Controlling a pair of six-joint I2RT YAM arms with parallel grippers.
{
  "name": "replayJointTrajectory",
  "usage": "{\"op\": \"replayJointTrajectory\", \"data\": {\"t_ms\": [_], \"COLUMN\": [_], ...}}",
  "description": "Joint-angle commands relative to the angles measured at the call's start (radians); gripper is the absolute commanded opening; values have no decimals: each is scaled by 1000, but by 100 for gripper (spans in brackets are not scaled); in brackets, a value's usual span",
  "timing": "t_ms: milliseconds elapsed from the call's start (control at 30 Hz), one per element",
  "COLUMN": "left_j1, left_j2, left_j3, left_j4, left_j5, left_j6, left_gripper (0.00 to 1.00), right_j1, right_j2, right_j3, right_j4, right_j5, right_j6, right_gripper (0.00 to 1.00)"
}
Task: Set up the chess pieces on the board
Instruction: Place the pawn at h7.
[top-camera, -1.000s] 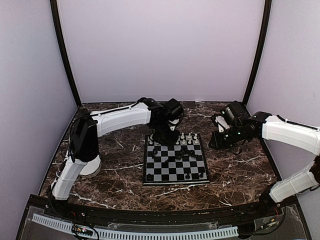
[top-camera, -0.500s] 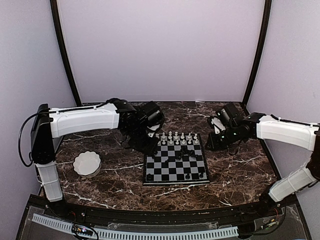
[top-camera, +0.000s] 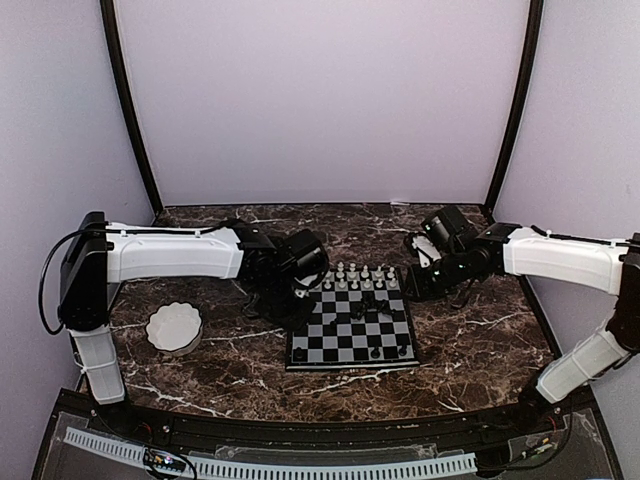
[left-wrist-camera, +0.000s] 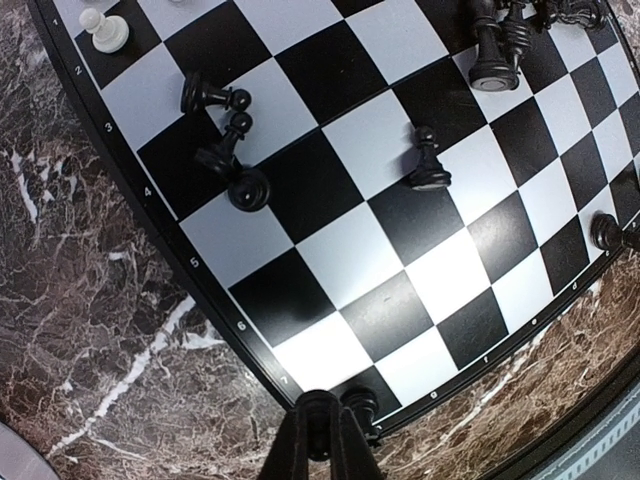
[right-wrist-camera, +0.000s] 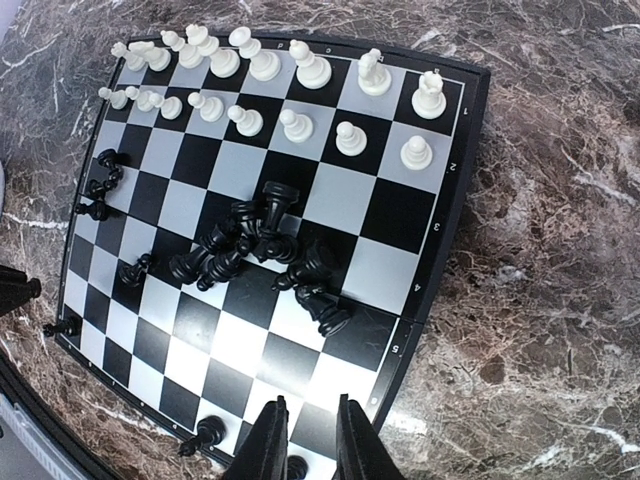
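Observation:
The board (top-camera: 340, 345) lies at the table's middle. White pieces (right-wrist-camera: 265, 65) stand in two rows on its far side. Black pieces (right-wrist-camera: 260, 235) lie heaped mid-board, and a few stand on the near row (right-wrist-camera: 207, 432). My left gripper (top-camera: 295, 292) hangs over the board's left edge, toward the near corner. In the left wrist view it (left-wrist-camera: 320, 425) is shut on a small dark piece (left-wrist-camera: 318, 408). Two black pieces (left-wrist-camera: 225, 150) lie toppled near that edge. My right gripper (top-camera: 422, 283) is beside the far right corner, open and empty above the board (right-wrist-camera: 308, 435).
A white scalloped bowl (top-camera: 174, 327) stands on the marble to the left of the board, under the left arm. Black frame posts and pale walls close in the back and sides.
My left arm swung outward and its gripper moved from over the white rows to the board's left edge, toward the near corner, uncovering the white pieces and the bowl. The right gripper edged left.

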Motion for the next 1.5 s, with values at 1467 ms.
{"op": "replayJointTrajectory", "data": {"t_ms": [1467], "left_j1": [-30], "left_j2": [109], "left_j3": [43], "left_j4": [2], "left_j5": [-8], "left_j6": [6], "left_gripper": [8], "right_j1": [11], "right_j2": [-13], "right_j3": [19], "right_j4": [4], "right_j5": [10], "right_j6": [-12], "right_gripper": [19]}}
